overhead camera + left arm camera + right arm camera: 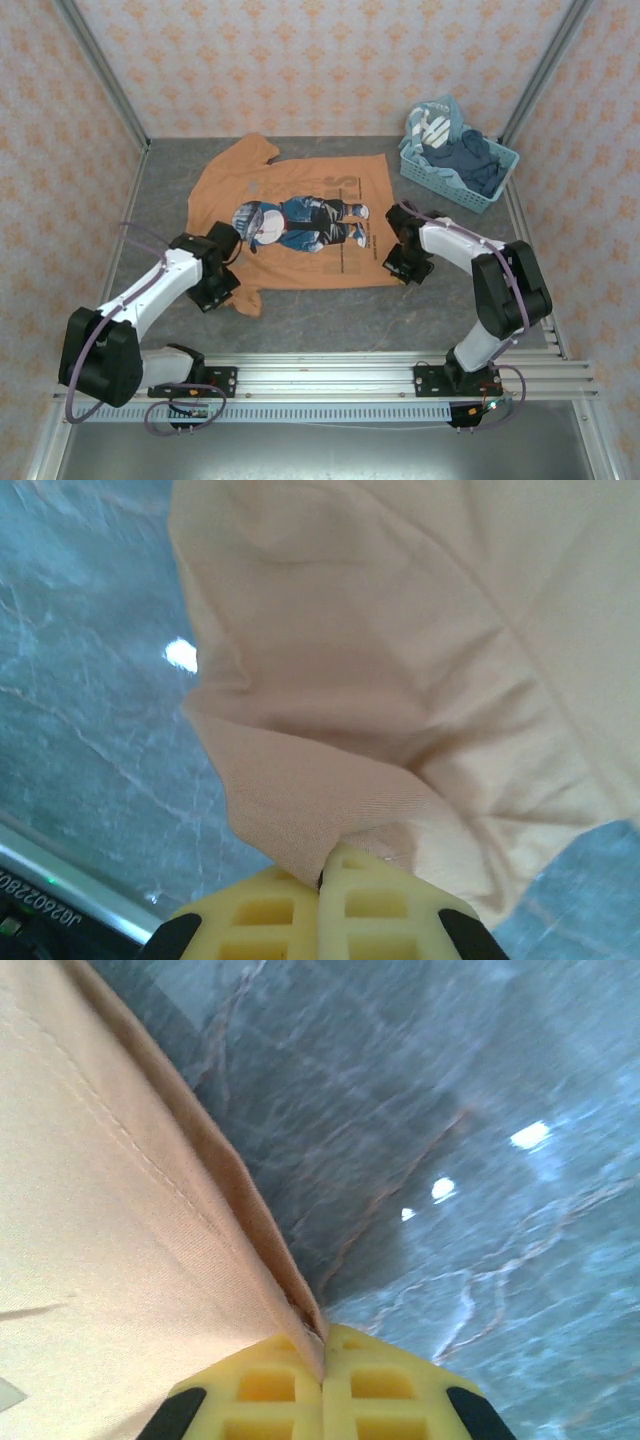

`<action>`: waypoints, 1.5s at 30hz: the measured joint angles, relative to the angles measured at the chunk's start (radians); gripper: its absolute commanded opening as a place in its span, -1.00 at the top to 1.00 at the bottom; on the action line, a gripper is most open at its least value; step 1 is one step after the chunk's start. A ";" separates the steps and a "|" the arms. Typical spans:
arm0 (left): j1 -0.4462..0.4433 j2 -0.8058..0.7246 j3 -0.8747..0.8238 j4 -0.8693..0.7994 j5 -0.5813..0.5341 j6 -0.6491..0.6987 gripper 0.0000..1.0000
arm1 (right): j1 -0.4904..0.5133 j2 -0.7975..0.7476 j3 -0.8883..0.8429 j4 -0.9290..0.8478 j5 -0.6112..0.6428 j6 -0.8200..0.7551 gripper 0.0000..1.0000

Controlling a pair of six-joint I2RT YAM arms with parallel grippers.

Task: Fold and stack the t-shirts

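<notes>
Two robot arms pinch opposite ends of an orange-brown short-sleeved cotton t-shirt (300, 190) spread on a grey marbled table (340, 315).

The shirt lies flat in the middle of the table, blue-and-white cartoon print facing up, sleeves to the left and hem to the right. The left gripper (232, 285) sits at the near-left sleeve; in its wrist view, its yellow fingers (270, 910) are pressed together on a raised fold of the cloth (400, 680). The right gripper (402, 262) sits at the near-right corner; in its wrist view, its jaws are closed on the stitched hem edge (120, 1210). A light blue plastic lattice basket (440, 185), holding dark blue clothes (475, 160), stands at the far right, just beyond the shirt.
</notes>
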 measured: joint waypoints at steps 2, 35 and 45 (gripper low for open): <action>-0.058 -0.007 -0.020 -0.019 0.019 -0.010 1.00 | -0.005 -0.013 -0.013 -0.021 0.027 -0.019 1.00; -0.025 0.266 0.659 -0.095 -0.155 0.207 1.00 | -0.143 -0.033 0.141 -0.077 -0.134 -0.052 1.00; 0.023 0.420 0.857 -0.090 -0.216 0.332 1.00 | -0.156 0.036 0.240 -0.069 -0.096 -0.025 1.00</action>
